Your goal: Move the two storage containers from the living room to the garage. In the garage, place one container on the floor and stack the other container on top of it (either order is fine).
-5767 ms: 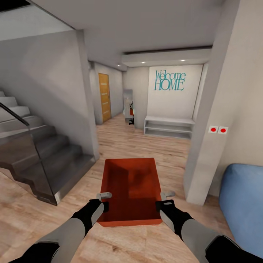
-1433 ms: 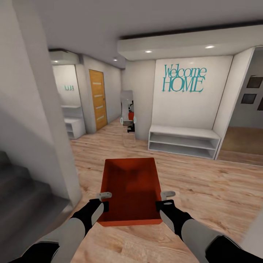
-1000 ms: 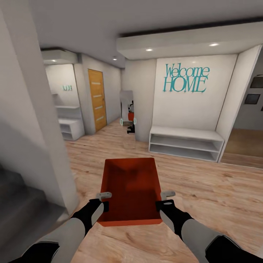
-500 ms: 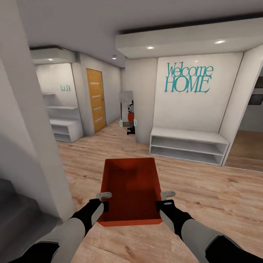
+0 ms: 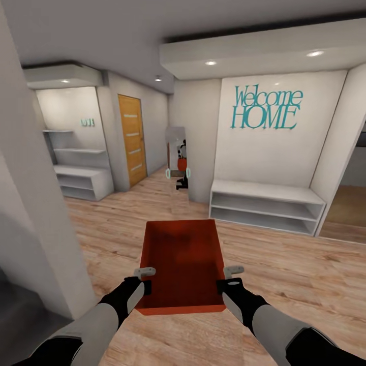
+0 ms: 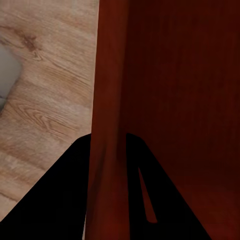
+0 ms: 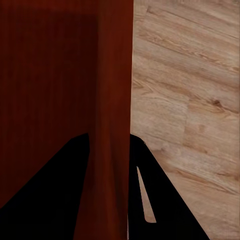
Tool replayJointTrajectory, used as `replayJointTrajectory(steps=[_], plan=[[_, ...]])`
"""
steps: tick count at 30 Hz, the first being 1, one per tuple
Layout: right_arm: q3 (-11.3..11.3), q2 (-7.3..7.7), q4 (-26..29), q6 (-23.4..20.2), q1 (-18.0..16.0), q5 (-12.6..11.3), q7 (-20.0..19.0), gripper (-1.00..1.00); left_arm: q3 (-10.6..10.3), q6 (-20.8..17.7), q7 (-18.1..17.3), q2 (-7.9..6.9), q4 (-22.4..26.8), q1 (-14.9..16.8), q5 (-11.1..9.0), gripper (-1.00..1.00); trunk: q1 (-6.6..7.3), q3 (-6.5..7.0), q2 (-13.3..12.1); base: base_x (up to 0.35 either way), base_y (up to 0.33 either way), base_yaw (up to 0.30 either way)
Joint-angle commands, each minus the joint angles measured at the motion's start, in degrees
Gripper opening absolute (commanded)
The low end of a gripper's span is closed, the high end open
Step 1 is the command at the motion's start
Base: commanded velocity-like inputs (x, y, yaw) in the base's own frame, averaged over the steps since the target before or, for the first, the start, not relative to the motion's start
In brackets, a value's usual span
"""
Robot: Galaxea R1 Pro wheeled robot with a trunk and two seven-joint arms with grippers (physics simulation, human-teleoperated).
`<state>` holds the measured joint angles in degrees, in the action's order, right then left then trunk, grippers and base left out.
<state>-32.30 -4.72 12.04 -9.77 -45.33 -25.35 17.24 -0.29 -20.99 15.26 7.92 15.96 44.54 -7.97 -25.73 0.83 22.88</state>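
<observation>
Over the last seconds the view has swung past the stairs toward the hallway with the Welcome HOME wall (image 5: 264, 108), while the container (image 5: 182, 262) stays level between both grippers, left (image 5: 144, 278) and right (image 5: 230, 277) fingers clamped on its side walls, so the carry to the garage is likely under way.

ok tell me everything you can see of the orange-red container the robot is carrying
The storage container is an orange-red, shallow, lidless rectangular box with thin walls, empty inside. It is held level above the light wood-plank floor, long side pointing away from the robot. The left gripper pinches its left wall near the robot's end and the right gripper its right wall; each wrist view shows a wall running between the fingers.
</observation>
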Motion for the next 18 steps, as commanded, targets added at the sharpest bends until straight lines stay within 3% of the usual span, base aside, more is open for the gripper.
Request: replayJointTrajectory(steps=[1, 18], plan=[[-0.84, 0.06, -0.09, -0.42, -0.01, -1.02, 0.51, -1.00, -0.13, -0.10, 1.18, -0.62, 0.30, 0.02, 1.99, -1.00, -0.05, -0.02, 0.04, 0.322, 0.000, 0.000], [-0.84, 0.06, -0.09, -0.42, 0.02, -1.15, 0.51, -1.00, -0.14, -0.10, 1.18, -0.62, 0.30, 0.01, 2.01, -1.00, -0.05, -0.02, 0.04, 0.322, 0.000, 0.000]])
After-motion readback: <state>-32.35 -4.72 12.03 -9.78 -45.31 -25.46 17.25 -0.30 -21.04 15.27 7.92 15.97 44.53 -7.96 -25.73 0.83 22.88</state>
